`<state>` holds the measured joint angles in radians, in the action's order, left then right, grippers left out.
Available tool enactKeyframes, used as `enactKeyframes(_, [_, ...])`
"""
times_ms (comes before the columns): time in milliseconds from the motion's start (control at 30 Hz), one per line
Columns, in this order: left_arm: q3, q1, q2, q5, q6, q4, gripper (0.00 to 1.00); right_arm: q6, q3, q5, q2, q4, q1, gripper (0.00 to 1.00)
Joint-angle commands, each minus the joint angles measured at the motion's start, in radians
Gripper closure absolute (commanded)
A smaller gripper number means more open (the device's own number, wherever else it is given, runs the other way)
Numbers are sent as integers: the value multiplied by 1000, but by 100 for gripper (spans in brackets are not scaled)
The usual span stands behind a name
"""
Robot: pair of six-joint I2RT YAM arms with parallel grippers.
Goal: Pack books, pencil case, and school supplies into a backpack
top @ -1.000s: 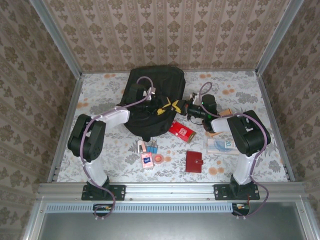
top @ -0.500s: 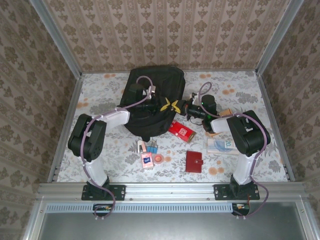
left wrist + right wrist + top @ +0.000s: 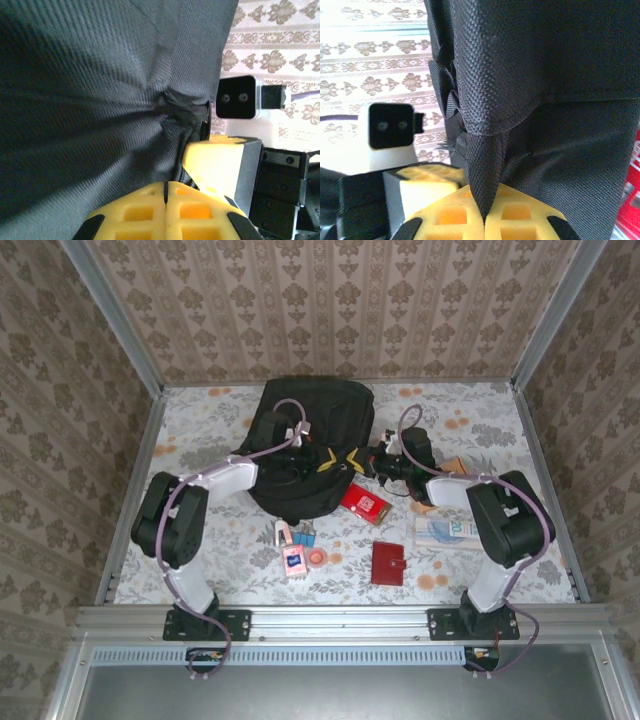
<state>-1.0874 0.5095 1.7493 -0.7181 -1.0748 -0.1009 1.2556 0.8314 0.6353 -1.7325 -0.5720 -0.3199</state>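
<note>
**A:** Where do we stand on the packing?

**B:** Early, I'd judge. The backpack sits mid-table towards the far edge, and everything meant for it lies out on the table.

**A:** What are the arms doing?

**B:** Both are at the bag's near right side, tip to tip. The right gripper is shut tight, with a fold of black fabric pinched between its yellow pads. The left gripper is closed too, pads pressed together. The cloth puckers towards its tips, so it looks to have a pinch of the bag as well.

**A:** Opening it up, you'd say?

**B:** That's my read: they're pulling the mouth apart, or getting set to. I can't tell from here whether the zip is undone.

**A:** Anything inside yet?

**B:** I can't see in. Nothing shows in the bag.

**A:** What's left out?

**B:** There's a red book just beside the bag's near right corner and a pale book towards the right edge. A tan book is peeking out behind the right arm. The dark red case lies nearer the near edge. Left of it are the small bits: blue clips, a pink tape roll and a pink card.

**A:** So all of it still to go.

**B:** As far as I can see, yes.
</note>
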Motion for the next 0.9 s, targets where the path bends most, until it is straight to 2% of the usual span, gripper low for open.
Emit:
enactKeyframes(0, [-11, 2, -85, 54, 87, 160, 100, -161, 54, -120, 82, 236, 11, 100])
enactKeyframes(200, [-5, 23, -130, 68, 111, 261, 100, -237, 122, -215, 88, 429, 11, 100])
enactKeyframes(467, [4, 32, -198, 130, 174, 388, 100, -332, 219, -267, 63, 560, 13, 100])
enactKeyframes(867, [34, -46, -295, 147, 258, 531, 100, -540, 434, -337, -29, 853, 32, 100])
